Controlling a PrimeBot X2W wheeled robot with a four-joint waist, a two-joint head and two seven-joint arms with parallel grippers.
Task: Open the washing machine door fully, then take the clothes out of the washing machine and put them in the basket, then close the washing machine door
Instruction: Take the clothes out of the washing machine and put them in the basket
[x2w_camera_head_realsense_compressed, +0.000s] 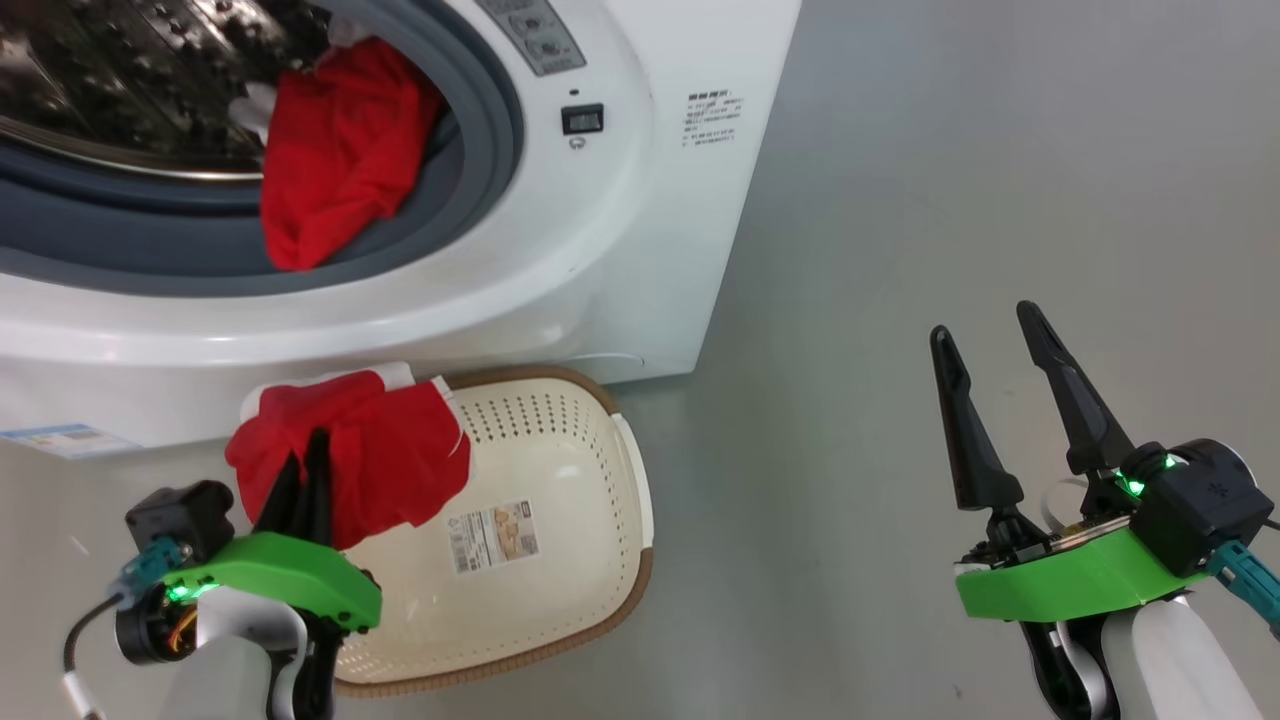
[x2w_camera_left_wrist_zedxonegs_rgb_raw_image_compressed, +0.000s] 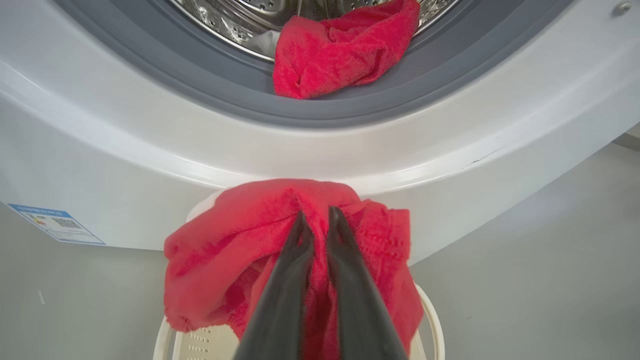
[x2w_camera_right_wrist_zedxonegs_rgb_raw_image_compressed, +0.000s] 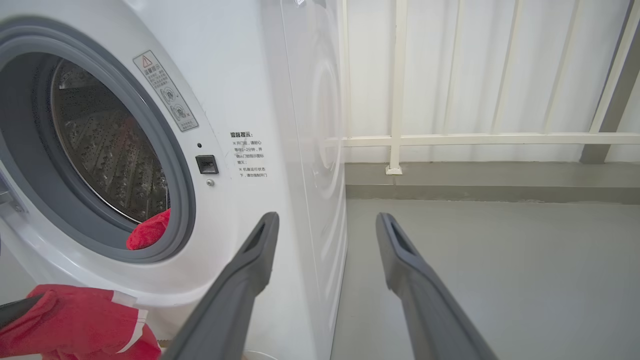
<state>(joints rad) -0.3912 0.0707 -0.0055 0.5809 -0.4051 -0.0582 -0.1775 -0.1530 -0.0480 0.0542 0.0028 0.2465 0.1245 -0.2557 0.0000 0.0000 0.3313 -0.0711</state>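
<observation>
Presently gripped: a red garment (x2w_camera_head_realsense_compressed: 385, 455) (x2w_camera_left_wrist_zedxonegs_rgb_raw_image_compressed: 220, 250) (x2w_camera_right_wrist_zedxonegs_rgb_raw_image_compressed: 70, 315) with white trim is pinched between the nearly closed fingers of the left gripper (x2w_camera_head_realsense_compressed: 308, 445) (x2w_camera_left_wrist_zedxonegs_rgb_raw_image_compressed: 317, 214). Its folds are bunched around and beyond the fingertips.
Basket: the basket (x2w_camera_head_realsense_compressed: 545, 430) (x2w_camera_left_wrist_zedxonegs_rgb_raw_image_compressed: 431, 320) is set directly beneath and to the right of the left gripper, on the floor (x2w_camera_head_realsense_compressed: 900, 200) against the washing machine (x2w_camera_head_realsense_compressed: 600, 250) (x2w_camera_left_wrist_zedxonegs_rgb_raw_image_compressed: 150, 150) (x2w_camera_right_wrist_zedxonegs_rgb_raw_image_compressed: 280, 100). Whether the hanging cloth touches its rim cannot be told.
Basket base: a paper label (x2w_camera_head_realsense_compressed: 495, 535) is seen just right of the left gripper's fingers.
Machine mouth: it is found ahead of and above the left fingertips, with the grey ring (x2w_camera_head_realsense_compressed: 480, 190) and drum (x2w_camera_head_realsense_compressed: 120, 80) exposed.
Left in the drum: a second red garment (x2w_camera_head_realsense_compressed: 340, 150) (x2w_camera_left_wrist_zedxonegs_rgb_raw_image_compressed: 340, 50) (x2w_camera_right_wrist_zedxonegs_rgb_raw_image_compressed: 150, 232) is draped over the ring, well apart from the left gripper. A white cloth (x2w_camera_head_realsense_compressed: 257, 108) is tucked beside it.
Right gripper: the right gripper (x2w_camera_head_realsense_compressed: 985, 325) (x2w_camera_right_wrist_zedxonegs_rgb_raw_image_compressed: 327, 220) is spread wide and empty over the floor, with the machine's corner to its left.
Blue sticker: the blue sticker (x2w_camera_head_realsense_compressed: 60, 438) (x2w_camera_left_wrist_zedxonegs_rgb_raw_image_compressed: 55, 224) is fixed low on the machine front, left of the left gripper.
</observation>
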